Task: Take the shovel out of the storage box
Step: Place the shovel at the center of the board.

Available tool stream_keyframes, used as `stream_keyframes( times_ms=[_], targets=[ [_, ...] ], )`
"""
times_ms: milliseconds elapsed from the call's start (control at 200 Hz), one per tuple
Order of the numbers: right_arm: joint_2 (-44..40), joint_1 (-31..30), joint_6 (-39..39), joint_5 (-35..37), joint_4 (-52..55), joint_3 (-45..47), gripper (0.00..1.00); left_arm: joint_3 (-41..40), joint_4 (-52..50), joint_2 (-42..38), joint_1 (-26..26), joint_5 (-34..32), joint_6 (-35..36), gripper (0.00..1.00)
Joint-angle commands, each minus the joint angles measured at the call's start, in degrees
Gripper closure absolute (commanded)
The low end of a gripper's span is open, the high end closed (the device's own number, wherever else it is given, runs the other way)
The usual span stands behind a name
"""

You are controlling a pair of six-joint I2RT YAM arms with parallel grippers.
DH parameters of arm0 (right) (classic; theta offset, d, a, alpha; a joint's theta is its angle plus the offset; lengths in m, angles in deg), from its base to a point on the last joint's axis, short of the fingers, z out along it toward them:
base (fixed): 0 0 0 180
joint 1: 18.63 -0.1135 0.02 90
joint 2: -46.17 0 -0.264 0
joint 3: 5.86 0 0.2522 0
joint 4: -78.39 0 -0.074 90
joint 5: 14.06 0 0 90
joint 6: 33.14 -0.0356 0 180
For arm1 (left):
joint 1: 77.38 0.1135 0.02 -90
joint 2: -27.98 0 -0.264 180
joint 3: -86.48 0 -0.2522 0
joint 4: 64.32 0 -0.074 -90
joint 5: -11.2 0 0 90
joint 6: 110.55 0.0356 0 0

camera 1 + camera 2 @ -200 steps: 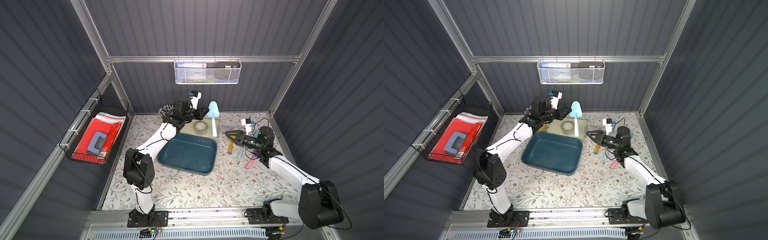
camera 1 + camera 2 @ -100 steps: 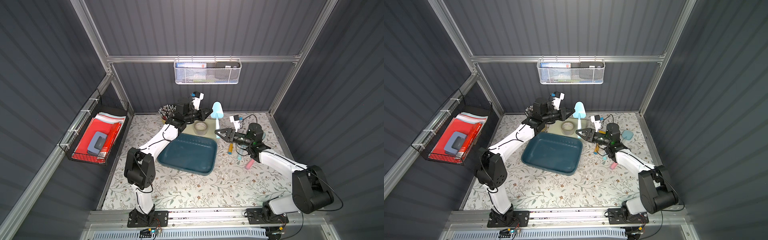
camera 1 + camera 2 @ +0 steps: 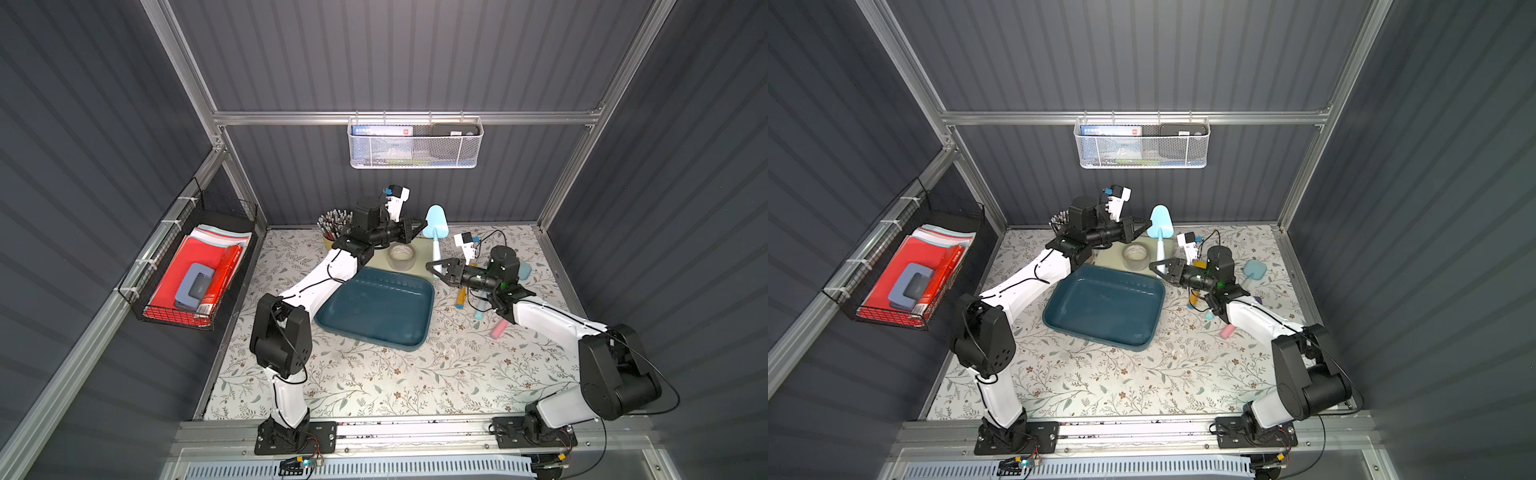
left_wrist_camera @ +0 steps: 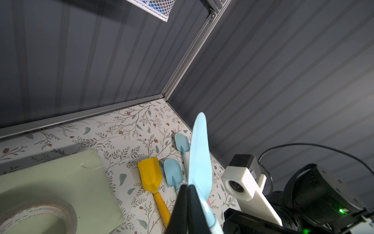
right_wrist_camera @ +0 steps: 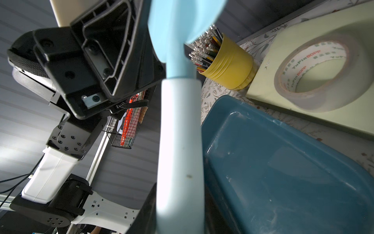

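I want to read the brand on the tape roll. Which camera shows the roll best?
The right wrist view: the tape roll lies close up on the pale green pad, its core printing legible. Both top views show the roll whole but small; the left wrist view catches only part of it.
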State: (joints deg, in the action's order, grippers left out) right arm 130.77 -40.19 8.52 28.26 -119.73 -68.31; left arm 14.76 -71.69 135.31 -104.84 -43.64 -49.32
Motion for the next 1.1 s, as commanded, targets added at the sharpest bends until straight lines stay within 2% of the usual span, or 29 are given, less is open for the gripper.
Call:
stream_keyframes(
  times_ms=[0,50,100,165,215,345,445,525,665,790,910,1096],
  targets=[
    [-4.78,0.02,4.86,3.60,4.34,-2.14,0.95,-0.63,-1.76,0.27,-0.31,-3.63,1.51,0.61],
    [-6.85,0.25,6.78,6.72,8.18,-1.84,0.94,-0.97,-1.84,-0.62,-0.31,-6.68,2.08,0.37],
    [-8.87,0.95,8.05,9.99,11.57,-0.89,0.94,-1.34,-1.90,-1.53,-0.31,-10.14,2.40,0.19],
    [-11.29,3.80,8.08,11.42,13.75,1.20,0.94,-1.49,-2.49,-2.71,-0.25,-14.88,2.67,0.05],
    [-13.55,7.06,7.00,11.27,14.03,3.60,0.94,-1.70,-2.95,-3.54,-0.23,-18.17,2.96,0.01],
    [-20.06,18.20,5.41,11.82,17.69,8.66,0.95,-3.26,-2.89,-5.54,-0.14,-24.14,2.90,0.01],
    [-23.20,26.17,5.97,12.27,19.79,11.48,0.95,-3.74,-3.35,-5.17,0.01,-24.22,2.91,0.01],
    [-21.86,31.11,6.79,10.58,20.86,11.76,0.95,-3.76,-3.46,-4.11,-0.05,-23.27,2.93,0.01],
    [-15.36,34.65,8.93,4.48,24.00,6.67,0.96,-3.42,-3.75,-2.59,-0.05,-21.00,2.82,0.01],
    [-11.63,36.80,8.32,5.02,25.95,4.23,0.98,-4.95,-2.64,-3.20,-0.04,-18.91,2.07,0.01],
    [-12.62,40.84,8.35,5.39,27.91,6.81,0.97,-6.83,-2.04,-3.91,-0.04,-19.23,1.72,0.01],
    [-13.22,49.62,6.71,-1.37,25.99,16.46,0.95,-7.47,-2.04,-3.07,-0.04,-18.29,1.70,0.01]
  ],
)
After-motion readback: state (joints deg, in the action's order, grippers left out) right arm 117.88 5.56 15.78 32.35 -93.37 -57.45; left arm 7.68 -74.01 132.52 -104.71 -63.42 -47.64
